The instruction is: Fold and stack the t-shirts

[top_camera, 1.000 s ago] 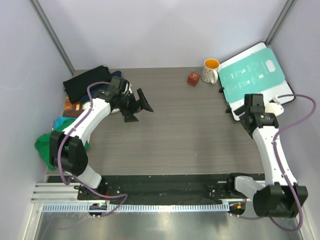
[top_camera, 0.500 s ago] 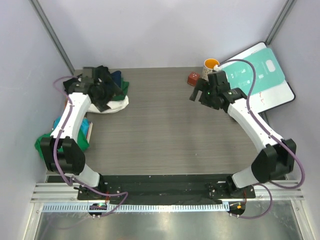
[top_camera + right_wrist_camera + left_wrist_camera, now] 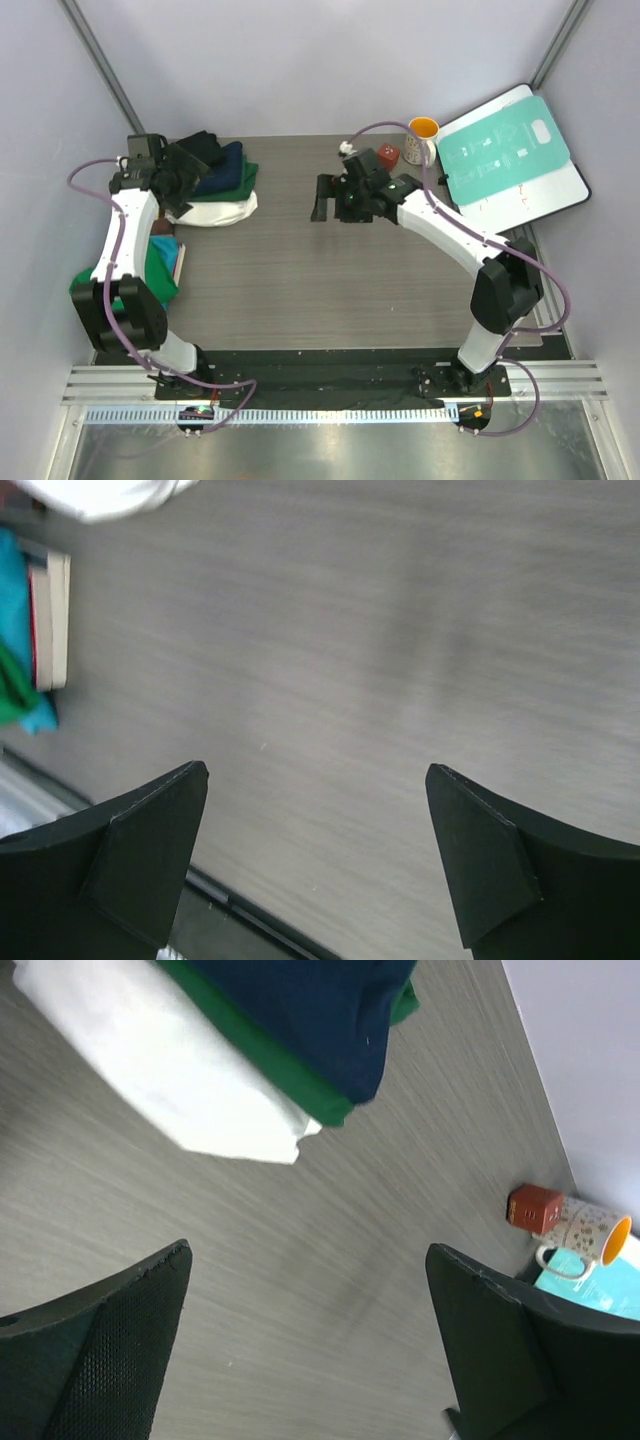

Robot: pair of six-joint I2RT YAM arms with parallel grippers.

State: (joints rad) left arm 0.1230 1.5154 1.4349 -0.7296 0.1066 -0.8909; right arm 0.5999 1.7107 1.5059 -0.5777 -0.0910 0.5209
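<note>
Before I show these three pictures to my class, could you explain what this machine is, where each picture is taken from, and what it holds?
Two robot arms stand on a table. One picture looks down from above; the other two come from cameras on each wrist. The left hand and right hand are both open and hold nothing. On the table lie a stack of folded shirts, loose shirts, a mug, a red cube and a teal board.

Your colours on the grey wood-grain table (image 3: 330, 1260)
You see a navy shirt (image 3: 310, 1010), a green shirt (image 3: 318, 1098) and a white cloth (image 3: 170, 1070); the speckled mug (image 3: 585, 1235) is orange inside.
</note>
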